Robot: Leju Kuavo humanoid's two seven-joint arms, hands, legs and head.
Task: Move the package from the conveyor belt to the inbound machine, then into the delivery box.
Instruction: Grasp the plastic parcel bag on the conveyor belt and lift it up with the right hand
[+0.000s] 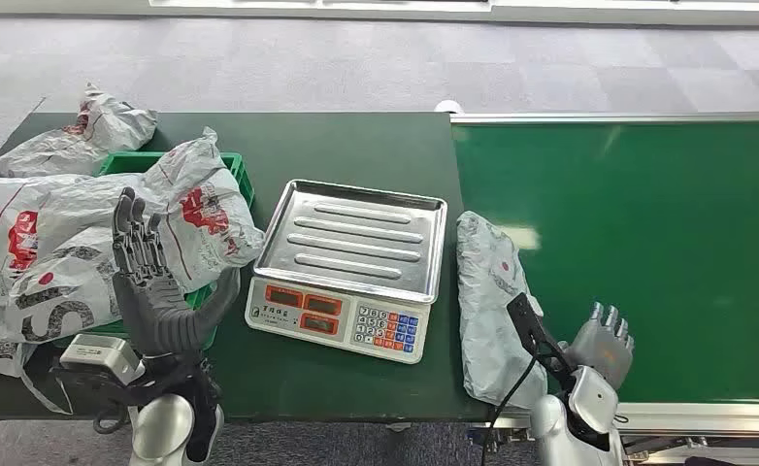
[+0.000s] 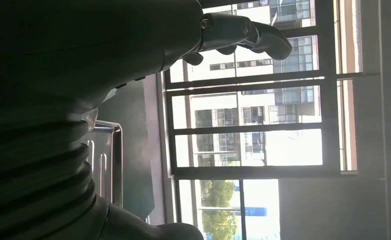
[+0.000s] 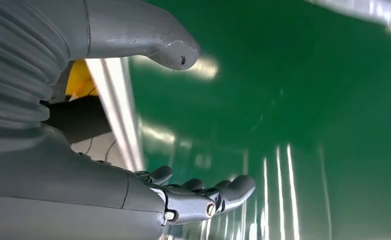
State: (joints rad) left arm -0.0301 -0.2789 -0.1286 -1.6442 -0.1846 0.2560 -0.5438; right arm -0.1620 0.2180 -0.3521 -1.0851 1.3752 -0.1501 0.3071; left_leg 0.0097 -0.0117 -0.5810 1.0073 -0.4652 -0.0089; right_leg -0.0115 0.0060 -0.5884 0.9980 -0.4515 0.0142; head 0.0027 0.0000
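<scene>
At lower right, the right hand (image 1: 604,345) hovers open-fingered beside the package (image 1: 487,301) at the belt (image 1: 638,243) edge, seemingly ready to grasp; the left hand (image 1: 152,282) waits open.

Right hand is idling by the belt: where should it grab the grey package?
Grip the package across its narrow middle, coming from the belt side where the open right hand is. It lies flat and long, its other side near the scale.

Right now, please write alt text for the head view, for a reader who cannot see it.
A grey package lies at the conveyor belt edge, beside an empty weighing scale. The open right hand hovers near it; the open left hand is raised before a green bin of packages.
</scene>
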